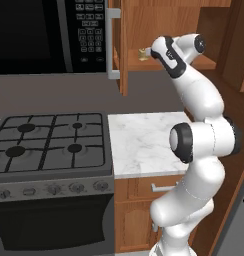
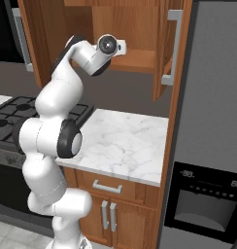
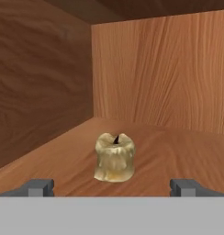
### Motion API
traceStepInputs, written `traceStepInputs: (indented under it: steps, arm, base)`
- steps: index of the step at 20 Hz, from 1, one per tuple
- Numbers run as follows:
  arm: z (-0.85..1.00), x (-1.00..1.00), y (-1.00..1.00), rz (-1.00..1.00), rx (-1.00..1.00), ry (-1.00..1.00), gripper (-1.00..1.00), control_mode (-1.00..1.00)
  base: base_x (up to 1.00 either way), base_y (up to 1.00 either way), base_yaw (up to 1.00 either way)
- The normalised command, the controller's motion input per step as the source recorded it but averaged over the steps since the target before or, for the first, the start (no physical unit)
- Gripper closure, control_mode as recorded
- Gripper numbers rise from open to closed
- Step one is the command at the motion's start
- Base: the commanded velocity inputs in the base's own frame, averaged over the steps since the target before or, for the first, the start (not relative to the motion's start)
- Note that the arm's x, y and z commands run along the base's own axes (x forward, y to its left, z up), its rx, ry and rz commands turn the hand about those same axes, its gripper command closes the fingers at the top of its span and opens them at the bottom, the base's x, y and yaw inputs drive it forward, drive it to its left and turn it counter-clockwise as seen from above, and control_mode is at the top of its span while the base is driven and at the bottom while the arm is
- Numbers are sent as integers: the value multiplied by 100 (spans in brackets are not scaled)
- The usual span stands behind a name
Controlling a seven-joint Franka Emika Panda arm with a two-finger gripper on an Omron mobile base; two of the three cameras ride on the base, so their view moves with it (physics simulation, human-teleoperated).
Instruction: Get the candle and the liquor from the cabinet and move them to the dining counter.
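- Simulated kitchen: a black gas stove (image 1: 49, 142) on the left, a small marble slab (image 1: 144, 142) beside it, a microwave (image 1: 49, 35) above the stove, and the warm brown cabinet (image 1: 139, 30) up on the wall with its doors swung wide.
- The white arm (image 1: 194, 150) reaches up with its hand inside the cabinet, level with the wooden shelf (image 3: 169, 156).
- There is the candle (image 3: 114, 157), standing upright on the shelf, its short axis vertical and its dark wick pointing straight up.
- It sits towards the left rear corner, clear of both the side wall and the back wall.
- The gripper (image 3: 113, 187) is spread wide, holding nothing; the candle stands just ahead, centred between the two finger tips and touching neither.
- From the left base view the candle (image 1: 142, 53) is a small tan blob just left of the hand.
- In the right base view the hand hides the fingers, and the cabinet's right door (image 2: 165, 53) is cut by the top edge.
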Motion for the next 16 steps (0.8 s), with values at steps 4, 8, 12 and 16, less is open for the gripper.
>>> traceStepInputs:
  steps: [4,8,12,16]
  arm:
    - [-1,21,2,0,0,0,-100,-100]
    - [0,14,2,0,0,1,-100,-100]
    - [0,10,3,0,0,1,-100,-100]
    - [-4,6,5,0,0,0,-100,-100]
  base:
    - [0,0,0]
    - [0,0,0]
    - [0,0,0]
    - [0,0,0]
